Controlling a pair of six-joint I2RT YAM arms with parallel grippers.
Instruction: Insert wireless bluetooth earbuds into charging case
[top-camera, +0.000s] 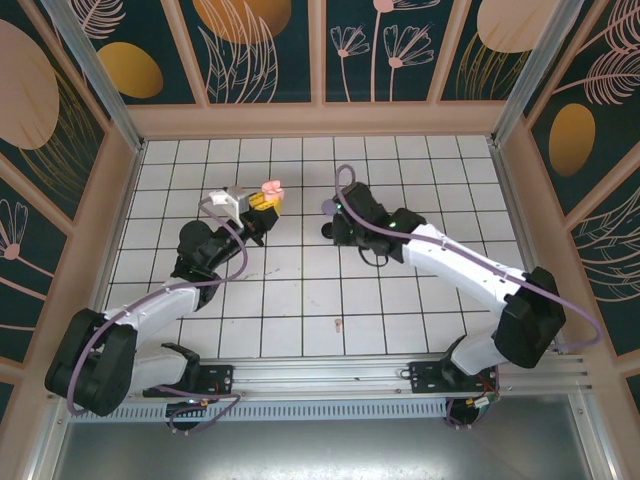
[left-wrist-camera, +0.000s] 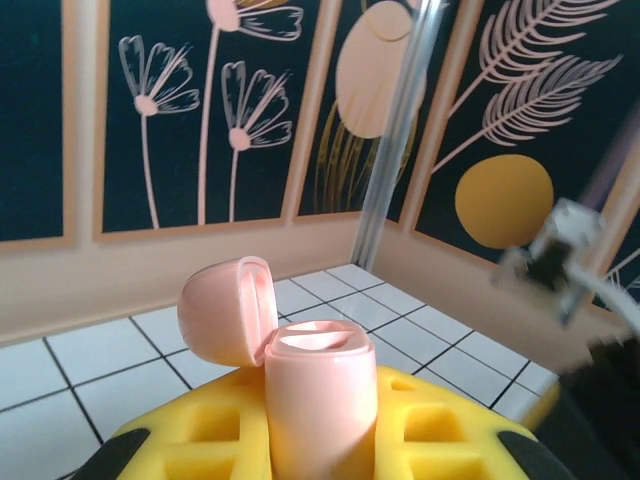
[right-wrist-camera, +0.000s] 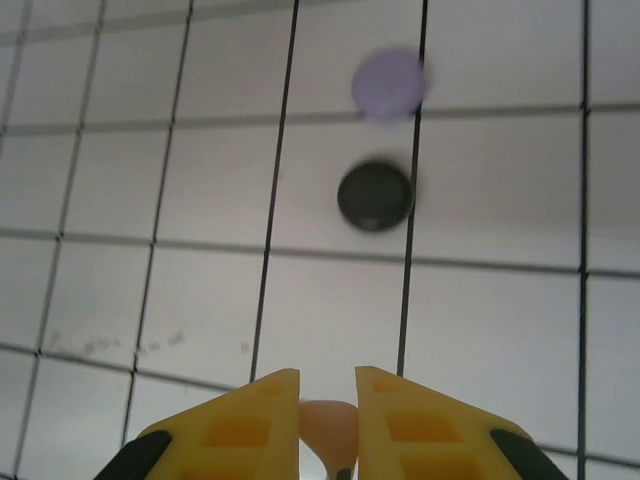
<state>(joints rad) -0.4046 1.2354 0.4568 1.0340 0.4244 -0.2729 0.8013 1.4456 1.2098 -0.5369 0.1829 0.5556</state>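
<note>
Charging case clamped in left tool; right tool pinches pink earbud over white gridded table, floral walls.

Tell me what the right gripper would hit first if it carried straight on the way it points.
Probably the tiled table, just short of the black round object, with the right gripper pinching a pink earbud. Depth is hard to judge.

White tiled table, pink earbud near front, lilac case beside black case
</note>
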